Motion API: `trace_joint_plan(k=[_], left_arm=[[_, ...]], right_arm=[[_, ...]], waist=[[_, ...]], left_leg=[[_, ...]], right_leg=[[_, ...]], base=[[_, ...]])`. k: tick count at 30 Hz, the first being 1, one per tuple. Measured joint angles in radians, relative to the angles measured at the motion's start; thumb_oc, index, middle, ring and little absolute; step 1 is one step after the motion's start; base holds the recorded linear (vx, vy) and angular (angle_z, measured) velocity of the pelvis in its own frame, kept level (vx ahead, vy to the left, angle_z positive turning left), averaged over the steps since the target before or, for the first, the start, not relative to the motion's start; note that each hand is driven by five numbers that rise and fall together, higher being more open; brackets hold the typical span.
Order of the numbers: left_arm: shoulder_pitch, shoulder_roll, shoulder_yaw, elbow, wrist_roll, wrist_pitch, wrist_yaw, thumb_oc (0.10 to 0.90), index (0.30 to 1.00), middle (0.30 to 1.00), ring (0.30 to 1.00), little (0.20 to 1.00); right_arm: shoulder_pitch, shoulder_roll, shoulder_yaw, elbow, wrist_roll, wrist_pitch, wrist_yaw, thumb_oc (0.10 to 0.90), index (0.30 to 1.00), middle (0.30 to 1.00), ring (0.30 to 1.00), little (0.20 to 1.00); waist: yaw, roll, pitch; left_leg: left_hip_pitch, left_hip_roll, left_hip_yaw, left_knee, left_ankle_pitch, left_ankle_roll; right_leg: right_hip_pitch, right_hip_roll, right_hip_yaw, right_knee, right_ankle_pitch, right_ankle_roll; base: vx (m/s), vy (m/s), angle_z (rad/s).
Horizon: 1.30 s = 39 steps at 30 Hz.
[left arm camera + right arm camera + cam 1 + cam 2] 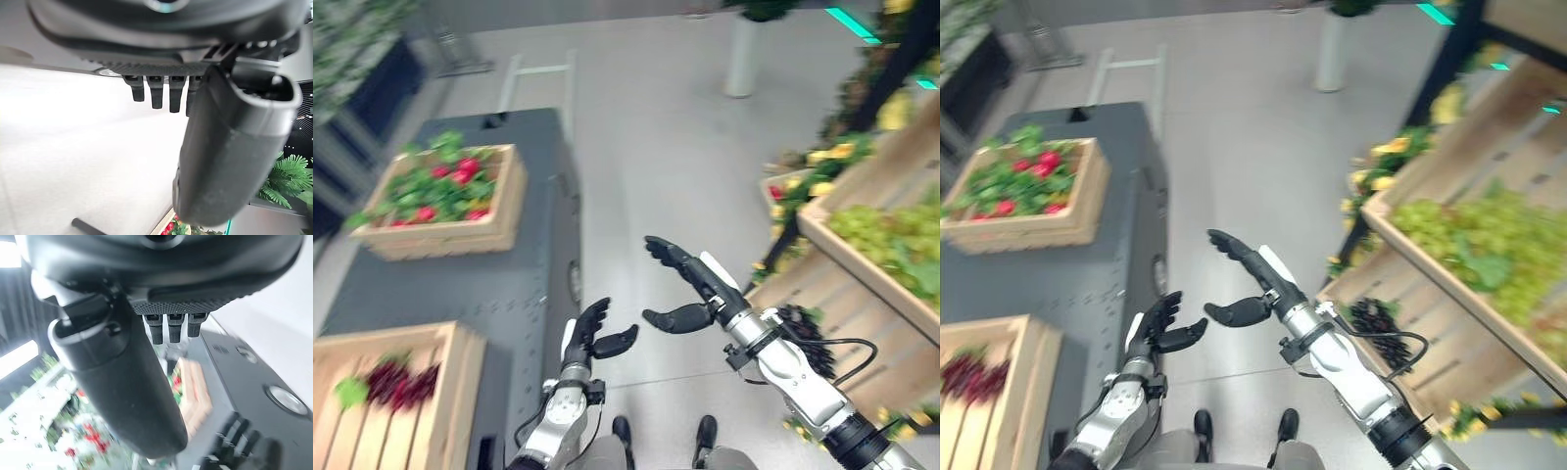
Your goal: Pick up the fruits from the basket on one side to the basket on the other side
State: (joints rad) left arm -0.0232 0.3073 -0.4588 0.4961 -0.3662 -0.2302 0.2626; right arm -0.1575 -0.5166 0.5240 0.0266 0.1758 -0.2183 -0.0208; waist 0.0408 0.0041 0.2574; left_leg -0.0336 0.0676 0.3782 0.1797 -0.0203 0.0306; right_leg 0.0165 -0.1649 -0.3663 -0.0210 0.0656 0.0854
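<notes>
Both hands, left hand (587, 338) and right hand (690, 284), hung spread and empty between crates; a misjudged reach risked bruising the grapes (1376, 328).

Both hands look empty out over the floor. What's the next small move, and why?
Probably swing the right hand toward the dark grapes in the slanted crate beside it: both it and the left hand are open and empty, and those grapes lie nearest.

We see a dark grey table (470, 284) with two wooden crates on it, the far crate (445, 211) full of green leaves and red fruit, the near crate (401, 392) holding dark red grapes (401, 380).
</notes>
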Motion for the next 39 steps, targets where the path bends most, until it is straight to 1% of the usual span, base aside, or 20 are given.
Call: trace_joint_plan(k=[1,3,4,6,7,8,11,12,14,16,17,18,19,20,24,30,33,36,37,39], left_arm=[[0.006,0.008,-0.005,0.0,0.001,0.011,-0.024,0.8,0.9,0.9,0.9,0.9],[0.004,0.037,-0.009,-0.007,0.012,0.032,-0.064,0.8,0.9,0.9,0.9,0.9],[0.004,0.046,-0.013,-0.009,0.02,0.041,-0.095,0.8,0.9,0.9,0.9,0.9],[0.01,0.076,-0.029,-0.033,0.02,0.048,-0.126,0.8,0.9,0.9,0.9,0.9],[0.008,0.09,-0.034,-0.036,0.021,0.049,-0.147,0.8,0.9,0.9,0.9,0.9],[0.003,0.101,-0.035,-0.034,0.02,0.054,-0.163,0.8,0.9,0.9,0.9,0.9],[-0.02,0.124,-0.042,-0.034,0.02,0.085,-0.202,0.8,0.9,0.9,0.9,0.9],[-0.035,0.118,-0.045,-0.033,0.021,0.091,-0.212,0.8,0.9,0.9,0.9,0.9],[-0.051,0.113,-0.051,-0.03,0.03,0.093,-0.225,0.8,0.9,0.9,0.9,0.9],[-0.07,0.103,-0.071,-0.026,0.062,0.093,-0.238,0.8,0.9,0.9,0.9,0.9],[-0.078,0.102,-0.081,-0.025,0.067,0.093,-0.246,0.8,0.9,0.9,0.9,0.9],[-0.084,0.107,-0.097,-0.025,0.081,0.092,-0.263,0.8,0.9,0.9,0.9,0.9],[-0.084,0.099,-0.11,-0.019,0.082,0.092,-0.27,0.8,0.9,0.9,0.9,0.9],[-0.073,0.079,-0.113,-0.017,0.081,0.093,-0.27,0.8,0.9,0.9,0.9,0.9],[-0.03,0.082,-0.094,-0.035,0.079,0.093,-0.282,0.8,0.9,0.9,0.9,0.9],[-0.028,0.081,-0.081,-0.053,0.09,0.083,-0.253,0.8,0.9,0.9,0.9,0.9],[-0.036,0.08,-0.079,-0.06,0.117,0.081,-0.226,0.8,0.9,0.9,0.9,0.9],[-0.073,0.077,-0.084,-0.066,0.158,0.066,-0.218,0.8,0.9,0.9,0.9,0.9],[-0.074,0.083,-0.084,-0.067,0.169,0.051,-0.21,0.8,0.9,0.9,0.9,0.9],[-0.071,0.099,-0.084,-0.073,0.176,0.035,-0.197,0.8,0.9,0.9,0.9,0.9]], right_arm=[[-0.004,0.004,0.0,-0.003,0.024,-0.001,0.0,0.8,0.9,0.9,0.9,0.9],[0.009,0.032,-0.001,-0.004,0.047,-0.001,-0.003,0.8,0.9,0.9,0.9,0.9],[0.015,0.037,-0.001,-0.004,0.048,-0.001,-0.003,0.8,0.9,0.9,0.9,0.9],[0.021,0.044,-0.001,-0.006,0.051,-0.002,-0.004,0.8,0.9,0.9,0.9,0.9],[0.03,0.044,-0.001,-0.011,0.068,-0.002,-0.004,0.8,0.9,0.9,0.9,0.9],[0.042,0.046,-0.003,-0.02,0.069,-0.002,-0.007,0.8,0.9,0.9,0.9,0.9],[0.059,0.05,-0.005,-0.032,0.071,-0.002,-0.012,0.8,0.9,0.9,0.9,0.9],[0.058,0.058,-0.009,-0.028,0.072,-0.003,-0.018,0.8,0.9,0.9,0.9,0.9],[0.054,0.061,-0.009,-0.021,0.073,-0.003,-0.023,0.8,0.9,0.9,0.9,0.9],[0.053,0.066,-0.011,-0.007,0.076,-0.002,-0.057,0.8,0.9,0.9,0.9,0.9],[0.052,0.065,-0.012,-0.004,0.076,-0.002,-0.071,0.8,0.9,0.9,0.9,0.9],[0.05,0.073,-0.02,0.009,0.074,-0.002,-0.091,0.8,0.9,0.9,0.9,0.9],[0.046,0.077,-0.036,0.023,0.073,0.001,-0.105,0.8,0.9,0.9,0.9,0.9],[0.035,0.069,-0.053,0.03,0.076,0.018,-0.118,0.8,0.9,0.9,0.9,0.9],[0.009,0.045,-0.103,0.031,0.081,0.026,-0.129,0.8,0.9,0.9,0.9,0.9],[0.005,0.033,-0.165,0.03,0.121,0.025,-0.141,0.8,0.9,0.9,0.9,0.9],[0.032,0.031,-0.167,0.03,0.149,0.026,-0.141,0.8,0.9,0.9,0.9,0.9],[0.097,0.028,-0.188,0.032,0.147,0.027,-0.15,0.8,0.9,0.9,0.9,0.9],[0.108,0.034,-0.185,0.04,0.144,0.026,-0.16,0.8,0.9,0.9,0.9,0.9],[0.112,0.061,-0.186,0.052,0.141,0.022,-0.184,0.8,0.9,0.9,0.9,0.9]], waist=[[-0.001,0.011,0.004],[-0.015,-0.001,0.018],[-0.008,0.006,0.023],[-0.015,0.017,0.034],[-0.014,0.018,0.04],[-0.026,0.025,0.051],[-0.04,0.022,0.056],[-0.049,0.033,0.061],[-0.062,0.036,0.062],[-0.079,0.047,0.063],[-0.086,0.043,0.061],[-0.087,0.012,0.05],[-0.079,-0.008,0.04],[-0.08,0.007,0.038],[-0.075,0.02,0.028],[-0.065,0.018,0.025],[-0.069,0.013,0.019],[-0.067,-0.009,0.019],[-0.064,-0.009,0.024],[-0.06,-0.006,0.025]], left_leg=[[0.045,-0.044,-0.08,-0.077,-0.044,0.026],[0.094,-0.066,-0.066,-0.171,-0.003,0.04],[0.105,-0.077,-0.076,-0.193,0.012,0.051],[0.119,-0.082,-0.106,-0.204,0.021,0.066],[0.132,-0.089,-0.145,-0.213,0.031,0.073],[0.143,-0.087,-0.212,-0.228,0.045,0.075],[0.149,-0.092,-0.293,-0.236,0.056,0.071],[0.144,-0.089,-0.358,-0.233,0.051,0.074],[0.147,-0.095,-0.407,-0.245,0.055,0.067],[0.137,-0.088,-0.552,-0.238,0.05,0.05],[0.133,-0.089,-0.581,-0.238,0.048,0.042],[0.131,-0.108,-0.625,-0.234,0.044,0.019],[0.128,-0.12,-0.613,-0.219,0.032,-0.011],[0.123,-0.101,-0.582,-0.195,0.011,-0.021],[0.148,-0.014,-0.503,-0.202,-0.017,-0.057],[0.153,0.019,-0.488,-0.213,-0.01,-0.067],[0.109,0.006,-0.474,-0.172,0.001,-0.084],[-0.039,-0.055,-0.395,0.004,0.033,-0.13],[-0.073,-0.05,-0.341,0.038,0.015,-0.127],[-0.066,-0.011,-0.249,-0.065,0.015,-0.115]], right_leg=[[-0.026,-0.016,0.001,0.057,-0.013,0.015],[-0.042,-0.048,-0.006,0.16,-0.056,0.014],[-0.07,-0.069,-0.002,0.254,-0.072,0.035],[-0.125,-0.098,0.004,0.401,-0.085,0.024],[-0.156,-0.105,0.022,0.473,-0.093,0.023],[-0.17,-0.071,0.092,0.52,-0.116,0.02],[-0.174,-0.016,0.148,0.46,-0.124,0.007],[-0.175,0.03,0.224,0.357,-0.123,0.01],[-0.173,0.04,0.292,0.211,-0.1,0.033],[-0.158,0.105,0.442,0.084,-0.085,0.048],[-0.146,0.111,0.473,0.047,-0.075,0.053],[-0.12,0.097,0.487,-0.009,-0.07,0.053],[-0.109,0.083,0.482,-0.006,0.029,0.039],[-0.105,0.096,0.454,0.024,0.036,0.011],[-0.053,0.163,0.376,0.001,0.014,-0.039],[-0.018,0.187,0.319,-0.033,0.007,-0.074],[-0.002,0.167,0.266,-0.055,0.004,-0.076],[0.006,0.105,0.186,-0.062,-0.004,-0.071],[0.021,0.095,0.167,-0.067,-0.008,-0.072],[0.03,0.094,0.133,-0.063,-0.025,-0.073]], base=[[0.11,0.175,0.12],[0.11,0.194,0.35],[0.1,0.15,0.48],[0.11,0.012,0.48],[0.11,-0.087,0.76],[0.12,-0.117,0.95],[0.15,-0.171,0.97],[0.2,-0.217,1.08],[0.22,-0.264,0.96],[0.23,-0.314,1.19],[0.27,-0.383,1.58],[0.24,-0.332,1.41],[0.25,-0.322,1.47],[0.21,-0.212,0.99],[0.25,-0.228,0.46],[0.2,-0.138,0.22],[0.08,-0.035,0.62],[-0.02,0.106,1.26],[0.0,0.174,1.16],[0.1,0.185,0.72]])
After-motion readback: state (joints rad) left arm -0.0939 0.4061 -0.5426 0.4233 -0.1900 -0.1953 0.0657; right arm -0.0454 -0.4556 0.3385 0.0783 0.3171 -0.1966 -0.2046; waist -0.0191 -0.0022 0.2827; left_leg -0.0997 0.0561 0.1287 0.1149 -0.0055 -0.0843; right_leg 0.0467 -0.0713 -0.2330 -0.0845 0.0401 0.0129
